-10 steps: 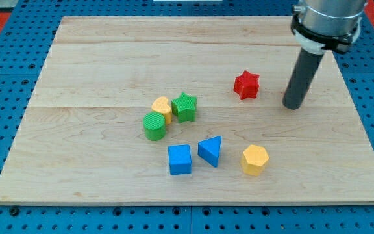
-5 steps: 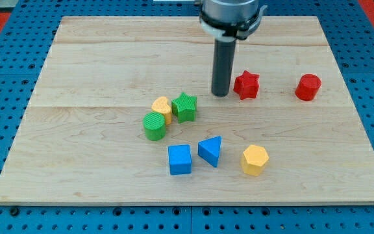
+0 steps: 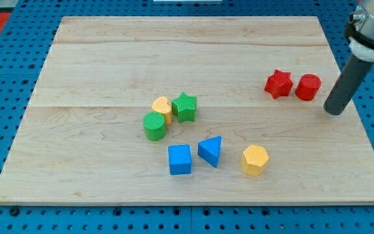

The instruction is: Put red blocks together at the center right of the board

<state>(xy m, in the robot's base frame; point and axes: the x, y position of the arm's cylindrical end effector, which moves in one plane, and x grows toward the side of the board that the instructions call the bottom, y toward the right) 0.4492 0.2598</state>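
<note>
A red star block [image 3: 278,84] and a red cylinder block [image 3: 308,87] sit side by side, close together, at the view's right, about mid-height on the wooden board [image 3: 109,58]. My tip [image 3: 334,112] rests on the board to the right of and a little below the red cylinder, not touching it.
Near the board's middle a yellow heart block [image 3: 162,106], a green star block [image 3: 184,106] and a green cylinder block [image 3: 154,126] cluster. Below them lie a blue cube [image 3: 179,159], a blue triangle block [image 3: 210,151] and a yellow hexagon block [image 3: 255,159].
The red star has moved right, from the board's middle-right to beside the red cylinder. My tip went from the star's left to the right of the cylinder.
</note>
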